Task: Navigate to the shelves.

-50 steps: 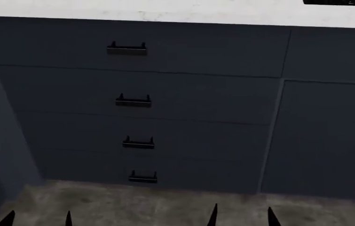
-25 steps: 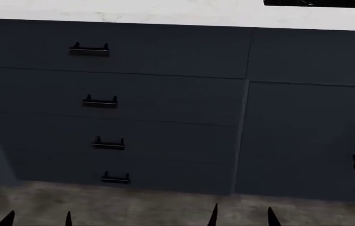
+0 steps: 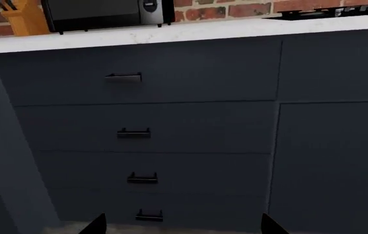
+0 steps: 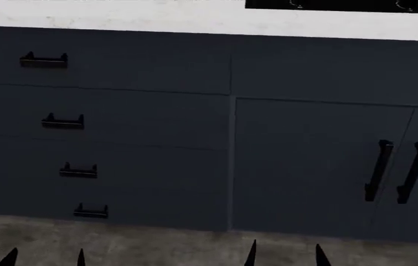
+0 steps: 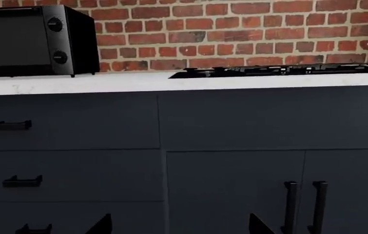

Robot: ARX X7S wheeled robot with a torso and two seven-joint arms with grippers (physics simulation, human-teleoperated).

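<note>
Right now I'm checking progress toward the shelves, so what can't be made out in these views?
- Shelves: in no view; only the dark blue drawer cabinet fills the frames.
- Black microwave: top cut by left wrist view's edge.
- Black stovetop: cropped by head view's top edge.
- Left end effector, right end effector: only fingertips show.

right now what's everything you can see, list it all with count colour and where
countertop: one, white, running over the cabinets
drawer handles: four, black, stacked in a column on the dark blue drawer fronts
cabinet door handles: two, black, upright, side by side on the doors beside the drawers
microwave: one, black, on the countertop against the wall
knife block: one, yellow-orange, beside the microwave
cooktop: one, black, set on the countertop above the doors
brick wall: red, behind the countertop
floor: grey, below the cabinets
left gripper: dark tips only, jaws apart
right gripper: dark tips only, jaws apart
</note>
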